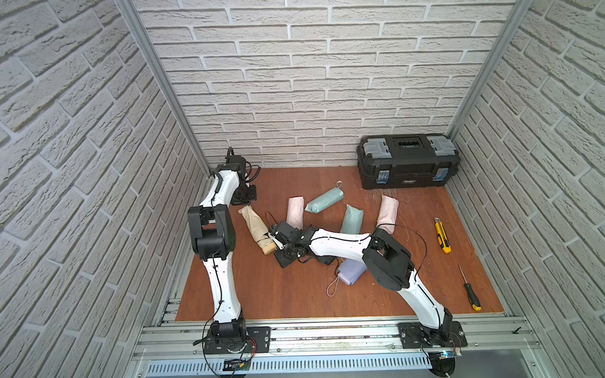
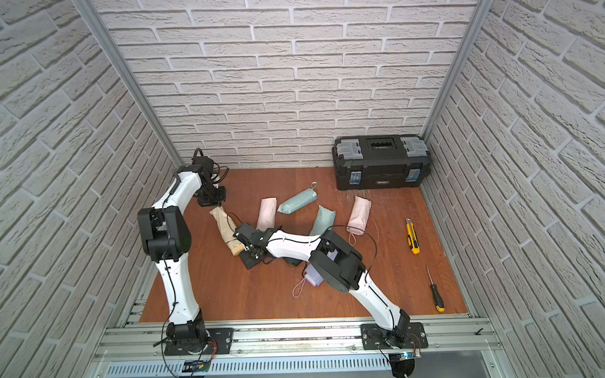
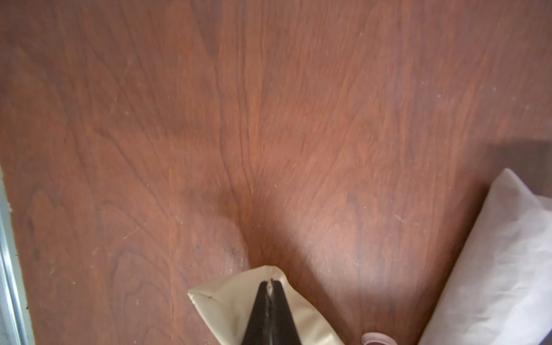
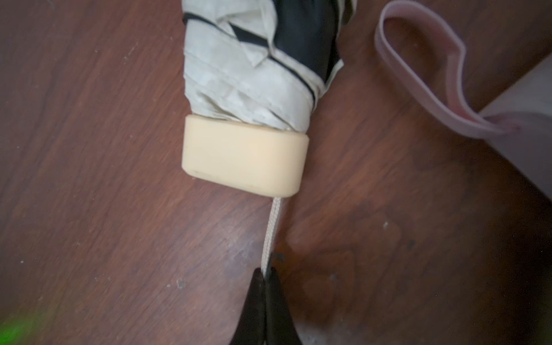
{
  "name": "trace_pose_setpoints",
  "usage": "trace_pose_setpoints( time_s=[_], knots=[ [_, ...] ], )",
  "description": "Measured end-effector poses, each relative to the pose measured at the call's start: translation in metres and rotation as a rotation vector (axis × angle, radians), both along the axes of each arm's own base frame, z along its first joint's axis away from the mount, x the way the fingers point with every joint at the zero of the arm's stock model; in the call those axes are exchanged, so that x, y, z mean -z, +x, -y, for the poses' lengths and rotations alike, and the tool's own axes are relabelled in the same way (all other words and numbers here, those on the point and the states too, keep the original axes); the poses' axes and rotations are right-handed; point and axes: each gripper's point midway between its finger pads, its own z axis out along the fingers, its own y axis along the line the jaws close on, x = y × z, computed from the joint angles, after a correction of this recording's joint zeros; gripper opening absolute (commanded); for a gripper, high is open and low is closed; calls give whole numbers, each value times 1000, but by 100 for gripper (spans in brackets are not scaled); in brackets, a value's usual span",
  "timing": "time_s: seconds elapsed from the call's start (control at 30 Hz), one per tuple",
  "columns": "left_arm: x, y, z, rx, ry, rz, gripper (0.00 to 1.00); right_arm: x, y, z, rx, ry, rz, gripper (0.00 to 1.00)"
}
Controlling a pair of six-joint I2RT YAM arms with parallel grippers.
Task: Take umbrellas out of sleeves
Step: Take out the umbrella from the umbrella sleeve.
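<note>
Right fingers (image 4: 251,313) are clenched on the thin beige woven wrist cord (image 4: 273,230) of the folded beige fabric umbrella (image 4: 248,74), which lies on the brown wooden desk (image 1: 263,295). Left fingers (image 3: 257,322) pinch the far closed end of its limp beige fabric sleeve (image 3: 227,304). The umbrella's long axis runs between both grips, so pulling apart lengthwise looks right.

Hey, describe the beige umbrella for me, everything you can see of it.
The beige umbrella lies folded on the wooden table, crumpled cream fabric showing black lining. Its stubby, smooth tan handle sticks out of the beige sleeve covering its far end. The right gripper is shut on its woven wrist cord; the left gripper pinches the sleeve's other end.
</note>
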Motion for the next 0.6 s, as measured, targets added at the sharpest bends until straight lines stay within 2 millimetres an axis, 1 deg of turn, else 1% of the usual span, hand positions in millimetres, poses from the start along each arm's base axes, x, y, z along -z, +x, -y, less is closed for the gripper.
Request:
trace_pose_setpoints(
  time_s=[0.17,0.3,0.53,0.57,0.6],
  knots=[
    [2,9,-1,1,4,2,0,-1,-2,0,-4,-2,-10,3],
    [6,13,-2,2,15,-11,0,-7,-3,-3,-12,7,-21,3],
    [-1,31,-12,11,74,12,0,-8,-5,-2,-14,0,-30,3],
    [-2,33,-14,14,88,15,0,-8,-5,-2,-14,-2,-32,4],
    [-3,36,-16,16,101,19,0,-8,-5,-1,-14,-4,-32,7]
  ],
)
